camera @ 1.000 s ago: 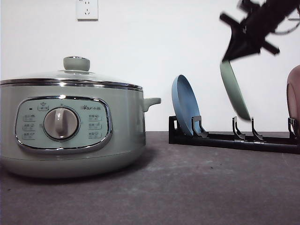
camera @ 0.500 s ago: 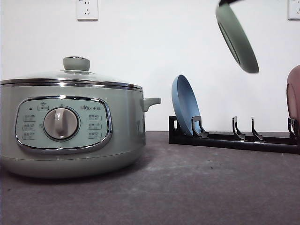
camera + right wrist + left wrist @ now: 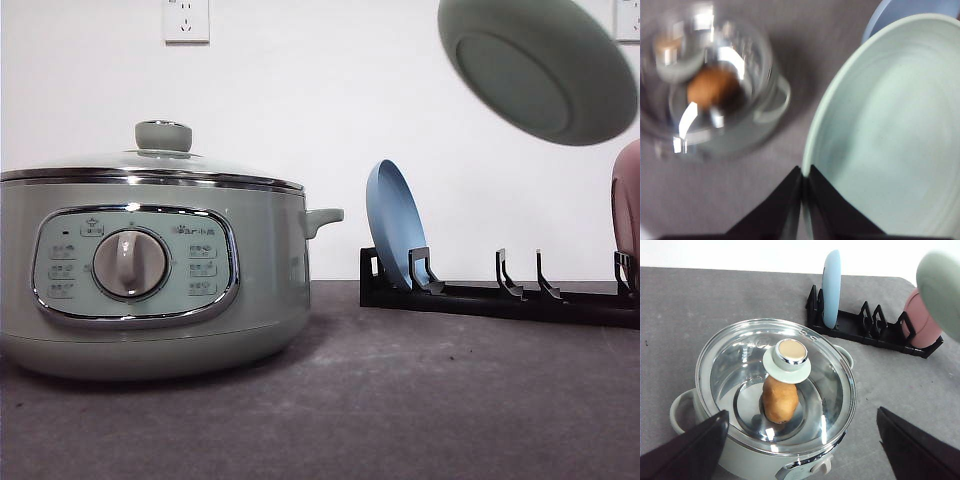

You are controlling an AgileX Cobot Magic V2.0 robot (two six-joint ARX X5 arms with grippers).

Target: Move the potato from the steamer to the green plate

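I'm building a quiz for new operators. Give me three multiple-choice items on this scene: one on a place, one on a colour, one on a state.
1. Where is the potato?
A. inside the steamer
B. on the table
C. in the rack

2. What colour is the plate standing in the rack?
A. yellow
B. blue
C. black

3. The green plate is:
A. flat on the table
B. in the rack
C. held in the air

Key: A, it shows through the glass lid; B, the blue plate stands upright; C, the right end effector pinches its rim.
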